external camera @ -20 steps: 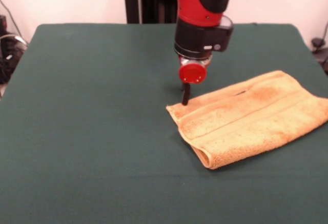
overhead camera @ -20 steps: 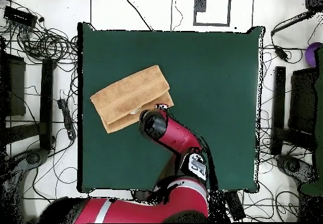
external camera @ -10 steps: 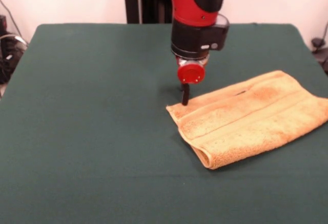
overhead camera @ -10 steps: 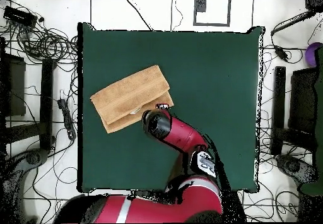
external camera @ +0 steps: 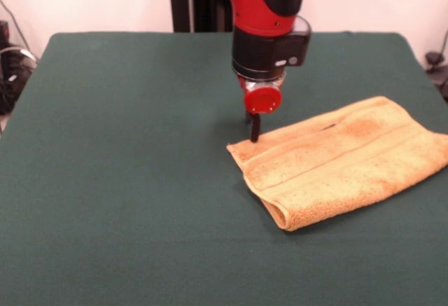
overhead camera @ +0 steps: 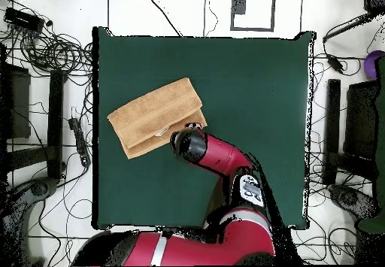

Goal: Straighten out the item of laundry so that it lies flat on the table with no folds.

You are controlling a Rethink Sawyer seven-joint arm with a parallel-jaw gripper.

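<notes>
Laundry first: one orange-tan terry hand towel (external camera: 341, 160) lies folded over on itself on the dark green table (external camera: 126, 180), a doubled rounded edge showing along its near side in the front view. It sits toward one side of the table, its left corner close to the left edge in the overhead view (overhead camera: 156, 117). So the step in hand looks like the approach to a grab; nothing is unfolded yet. One gripper (external camera: 254, 129) hangs just beside the towel's far corner, its dark tip close above the cloth; it is open. The next move likely calls for catching only the top layer at that corner and drawing it across open felt. Count: one towel, one table, one arm (overhead camera: 218, 157).
</notes>
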